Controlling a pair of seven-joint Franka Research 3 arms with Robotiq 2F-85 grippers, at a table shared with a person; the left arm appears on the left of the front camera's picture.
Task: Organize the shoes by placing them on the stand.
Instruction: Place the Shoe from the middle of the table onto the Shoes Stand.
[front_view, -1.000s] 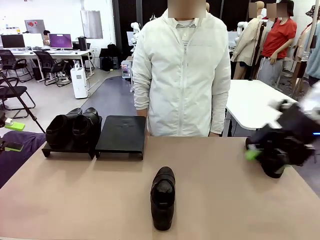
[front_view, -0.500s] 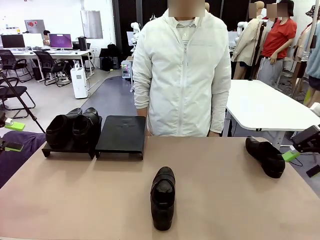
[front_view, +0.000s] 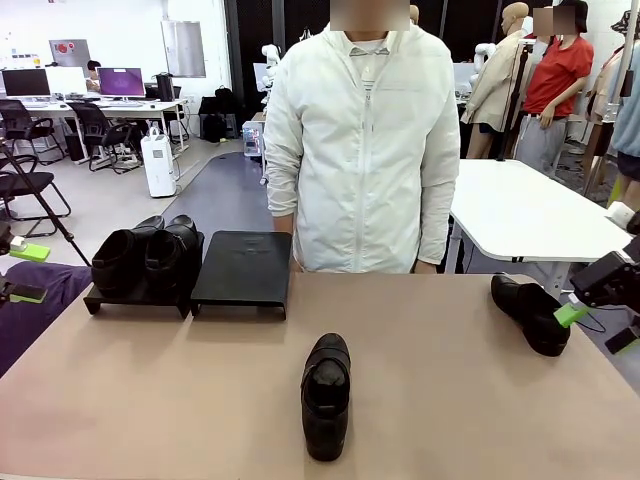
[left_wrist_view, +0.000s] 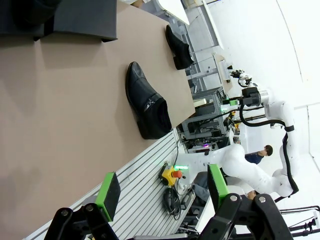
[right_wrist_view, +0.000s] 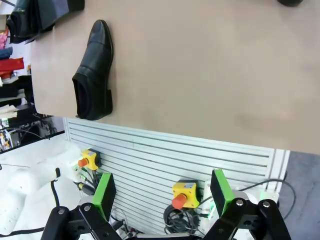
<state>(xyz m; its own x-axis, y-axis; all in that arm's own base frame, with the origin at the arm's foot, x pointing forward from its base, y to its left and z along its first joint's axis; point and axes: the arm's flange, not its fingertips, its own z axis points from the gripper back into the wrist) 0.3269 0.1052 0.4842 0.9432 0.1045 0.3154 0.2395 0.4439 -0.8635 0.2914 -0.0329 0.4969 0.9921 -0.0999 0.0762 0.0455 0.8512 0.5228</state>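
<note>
Two black shoes (front_view: 145, 262) sit side by side on the left stand (front_view: 100, 300); the stand beside it (front_view: 243, 268) has a bare top. A third shoe (front_view: 326, 393) lies mid-table near the front edge, also seen as the shoe (left_wrist_view: 147, 102) and the shoe (right_wrist_view: 93, 70). The last shoe (front_view: 530, 313) lies at the far right. My right gripper (front_view: 596, 327) hangs open just right of it, off the table edge, holding nothing. My left gripper (front_view: 28, 273) is open at the left edge, its jaws (left_wrist_view: 162, 189) bare.
A person in a white jacket (front_view: 365, 150) stands at the far side behind the table (front_view: 450, 400), hands down. A white table (front_view: 520, 210) stands behind at the right. Below the front edge are a slatted panel (right_wrist_view: 175, 155) and emergency-stop buttons (right_wrist_view: 182, 195).
My right gripper has pulled back from the right-hand shoe to the table's right edge, leaving the shoe on the table. The left arm and the other shoes have stayed put.
</note>
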